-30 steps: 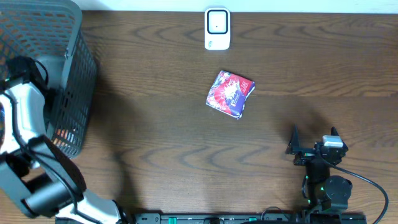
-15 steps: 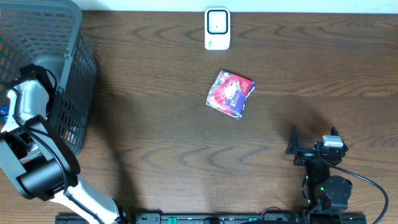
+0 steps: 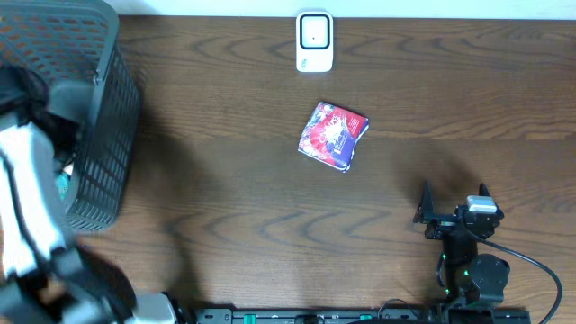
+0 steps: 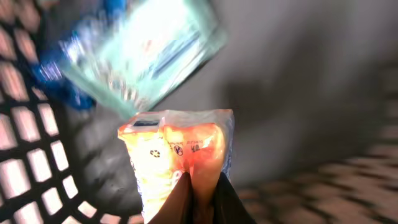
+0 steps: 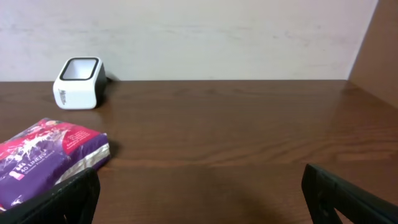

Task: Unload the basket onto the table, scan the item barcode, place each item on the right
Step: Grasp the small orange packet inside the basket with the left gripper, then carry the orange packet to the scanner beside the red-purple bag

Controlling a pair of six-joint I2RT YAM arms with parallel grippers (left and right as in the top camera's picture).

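Overhead view: a dark wooden table (image 3: 225, 180). A grey mesh basket (image 3: 103, 135) stands at the upper left of the frame. The white left arm (image 3: 27, 198) reaches into it from the left edge, blurred, and we cannot see its tip here. A small white scanner (image 3: 314, 40) sits at the top centre. Below it, near the middle of the frame, a purple packet (image 3: 334, 136) lies flat, well apart from the scanner. The right gripper (image 3: 454, 216) rests at the lower right, touching nothing.

Left wrist view: we are inside the basket. The left gripper (image 4: 200, 186) is pinched narrow on the lower edge of an orange packet (image 4: 177, 155) at the bottom centre. A teal packet (image 4: 143, 53) and a blue packet (image 4: 56, 74) are blurred at the upper left. The mesh wall runs down the left side.

Right wrist view: the right gripper (image 5: 200, 180) stands wide with nothing between its fingers (image 5: 62, 199). The scanner shows at the upper left, the purple packet at the lower left.

We judge the step in hand to be picking an item from the basket, with the orange packet just gripped. The next move calls for lifting it over the basket rim without snagging. Then it must be carried to the scanner at the top centre and turned so its barcode faces the scanner window.
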